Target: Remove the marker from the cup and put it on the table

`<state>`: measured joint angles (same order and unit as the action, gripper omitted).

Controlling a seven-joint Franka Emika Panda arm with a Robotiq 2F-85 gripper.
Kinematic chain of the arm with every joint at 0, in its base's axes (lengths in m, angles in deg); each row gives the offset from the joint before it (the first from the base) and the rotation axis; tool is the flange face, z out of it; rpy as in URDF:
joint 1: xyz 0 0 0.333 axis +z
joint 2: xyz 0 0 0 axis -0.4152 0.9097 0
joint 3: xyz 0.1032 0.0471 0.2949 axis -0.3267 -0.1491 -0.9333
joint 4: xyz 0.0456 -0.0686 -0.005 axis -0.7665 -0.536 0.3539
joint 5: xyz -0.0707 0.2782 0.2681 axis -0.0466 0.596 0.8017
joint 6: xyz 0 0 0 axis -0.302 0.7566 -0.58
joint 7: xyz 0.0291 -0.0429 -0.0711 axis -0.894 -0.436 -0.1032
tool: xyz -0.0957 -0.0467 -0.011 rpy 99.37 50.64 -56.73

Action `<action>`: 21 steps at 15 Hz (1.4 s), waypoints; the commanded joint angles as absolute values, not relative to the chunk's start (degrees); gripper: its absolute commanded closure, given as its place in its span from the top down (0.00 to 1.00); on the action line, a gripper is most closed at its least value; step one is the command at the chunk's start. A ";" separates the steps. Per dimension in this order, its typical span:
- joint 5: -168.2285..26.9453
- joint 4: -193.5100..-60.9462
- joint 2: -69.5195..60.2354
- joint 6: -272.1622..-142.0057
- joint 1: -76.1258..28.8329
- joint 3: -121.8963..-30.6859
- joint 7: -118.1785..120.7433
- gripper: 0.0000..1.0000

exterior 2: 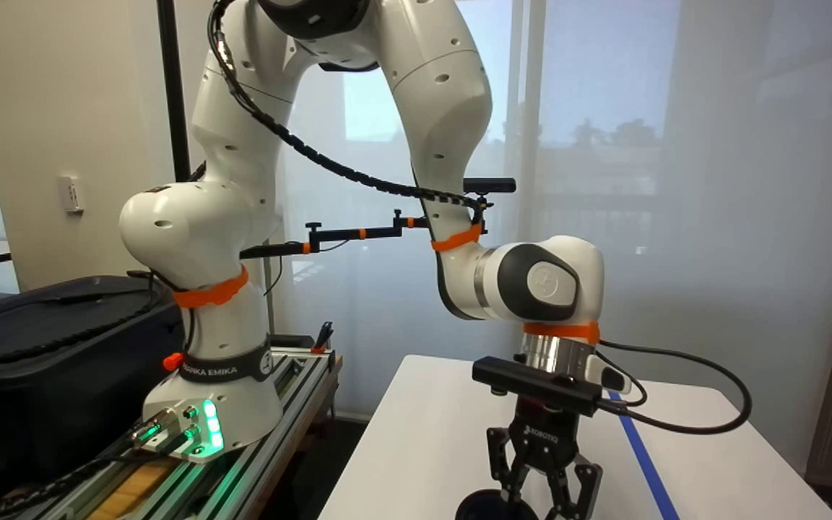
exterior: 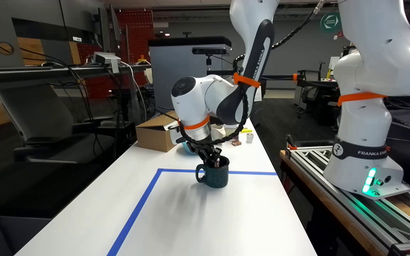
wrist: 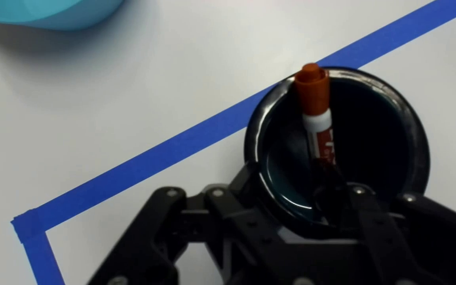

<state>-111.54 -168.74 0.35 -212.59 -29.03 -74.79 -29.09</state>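
The dark cup (exterior: 216, 177) stands upright on the white table (exterior: 190, 220), over the blue tape line, its handle to one side. It also shows at the bottom edge of an exterior view (exterior 2: 484, 500) and in the wrist view (wrist: 418, 146). The marker (wrist: 314, 99), with an orange-red cap and a white and red body, leans inside the cup, cap up at the rim; its lower end is hidden. My gripper (wrist: 287, 182) is open, pointing down. One finger is outside the cup wall, the other inside the cup near the marker. Contact with the marker cannot be told.
A light blue bowl (wrist: 61, 14) sits beyond the tape (wrist: 145, 166). A cardboard box (exterior: 155, 138), a small white cup (exterior: 250, 138) and a small brown item (exterior: 236, 143) stand at the far end. The table's long edge (exterior: 287, 192) runs beside the robot's base.
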 commanded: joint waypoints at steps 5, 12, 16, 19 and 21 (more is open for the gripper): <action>-112.99 -167.51 1.84 -212.41 -29.04 -74.91 -27.08 0.47; -115.00 -169.35 -1.72 -212.50 -28.10 -74.60 -23.86 0.47; -115.41 -171.19 -4.16 -211.86 -27.93 -74.93 -22.26 0.44; -115.13 -172.75 -5.50 -211.32 -27.75 -75.25 -21.63 0.40; -114.93 -173.61 -5.90 -210.84 -27.66 -75.46 -21.28 0.39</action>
<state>-113.48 -170.76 -2.97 -212.32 -28.22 -75.13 -23.44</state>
